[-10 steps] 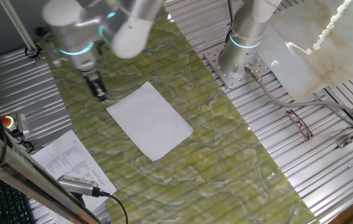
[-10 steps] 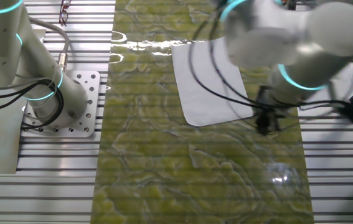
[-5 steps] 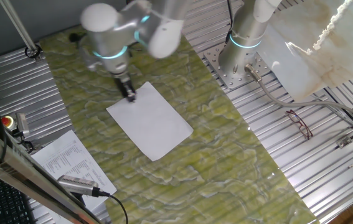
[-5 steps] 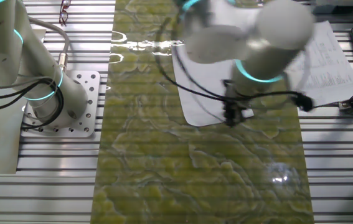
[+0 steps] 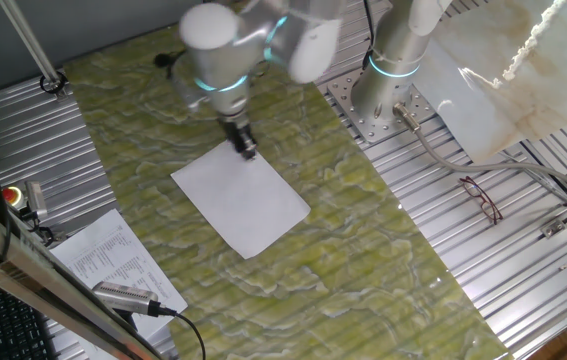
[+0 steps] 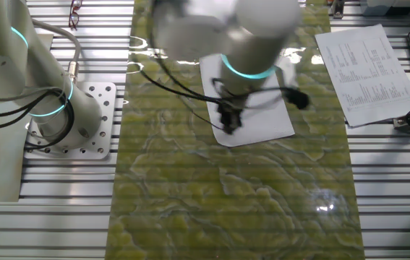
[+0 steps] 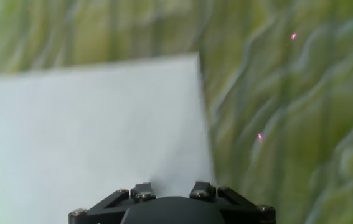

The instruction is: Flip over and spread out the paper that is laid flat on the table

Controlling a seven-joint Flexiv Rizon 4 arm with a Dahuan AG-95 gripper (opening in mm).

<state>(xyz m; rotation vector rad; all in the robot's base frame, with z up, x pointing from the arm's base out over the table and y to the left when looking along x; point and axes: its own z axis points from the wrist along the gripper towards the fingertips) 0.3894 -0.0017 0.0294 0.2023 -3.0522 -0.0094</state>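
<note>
Lying flat on the green-yellow marbled table, plain blank white rectangular sheet of paper, unfolded, turned at an angle to the table's long edges. Directly under the dark two-finger gripper at the sheet's far corner, as seen from one fixed view; from the other fixed view, gripper low over the sheet's near edge, close to a corner. Cannot tell whether touching the paper or just above it. In the hand view, both black fingers at the bottom edge, a gap between them; ahead of them, white paper filling the left and middle, its straight edge and corner up and to the right, green table beyond. Opening of the fingers possibly narrow, blurred in both fixed views, but the hand view shows them apart.

Well away from the fingers, beside the table on ribbed silver metal panels: white sheet covered with printed text lines. Farther off on the opposite side, pair of thin-framed glasses, near the round bolted base of a grey robot arm.
</note>
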